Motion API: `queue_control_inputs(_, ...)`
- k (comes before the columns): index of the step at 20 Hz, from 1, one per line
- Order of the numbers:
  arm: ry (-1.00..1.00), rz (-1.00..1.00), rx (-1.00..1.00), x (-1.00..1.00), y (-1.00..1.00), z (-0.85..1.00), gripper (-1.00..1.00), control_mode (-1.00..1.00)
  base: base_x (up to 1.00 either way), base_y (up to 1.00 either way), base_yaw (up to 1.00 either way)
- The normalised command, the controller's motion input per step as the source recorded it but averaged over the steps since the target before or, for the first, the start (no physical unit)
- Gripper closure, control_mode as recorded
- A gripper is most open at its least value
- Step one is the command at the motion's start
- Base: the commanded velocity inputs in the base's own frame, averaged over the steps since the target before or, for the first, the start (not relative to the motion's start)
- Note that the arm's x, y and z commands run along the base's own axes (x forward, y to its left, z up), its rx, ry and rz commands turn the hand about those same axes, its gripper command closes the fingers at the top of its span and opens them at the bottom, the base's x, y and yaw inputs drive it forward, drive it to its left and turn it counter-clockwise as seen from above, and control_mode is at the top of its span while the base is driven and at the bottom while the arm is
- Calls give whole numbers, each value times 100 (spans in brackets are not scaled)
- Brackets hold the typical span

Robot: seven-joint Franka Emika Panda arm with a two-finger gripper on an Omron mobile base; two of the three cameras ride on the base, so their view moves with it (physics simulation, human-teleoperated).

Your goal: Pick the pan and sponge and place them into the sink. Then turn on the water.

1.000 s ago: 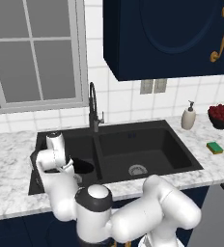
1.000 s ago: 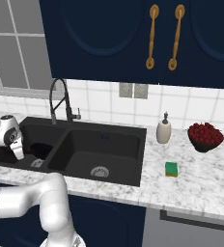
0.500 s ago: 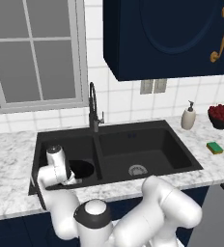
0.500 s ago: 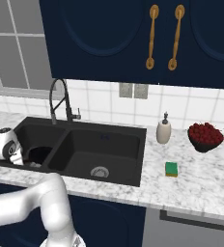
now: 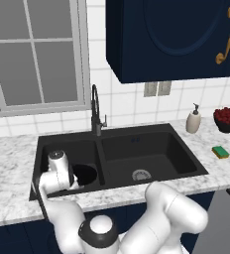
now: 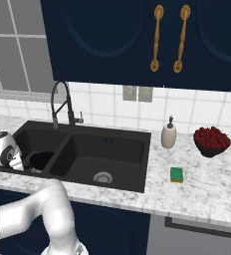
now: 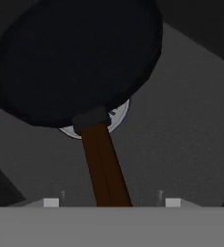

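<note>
Our claw [image 7: 108,203] has just sprung wide, freeing the pan [image 7: 75,58], which lies directly ahead of it over the drain in the sink [image 5: 151,149]. We judge the sponge [image 5: 219,152] comes next.

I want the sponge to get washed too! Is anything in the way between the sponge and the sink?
Nothing visible is. The sponge lies alone on the counter right of the sink, with bare marble between them. The soap bottle and fruit bowl stand farther back.
</note>
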Motion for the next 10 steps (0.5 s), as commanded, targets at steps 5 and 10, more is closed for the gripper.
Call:
queue_control_inputs(5,-2,14,6,0,-13,100,-100,-100,0,0,0)
queue_control_inputs(10,-2,14,4,-10,-10,100,-100,-100,0,0,0)
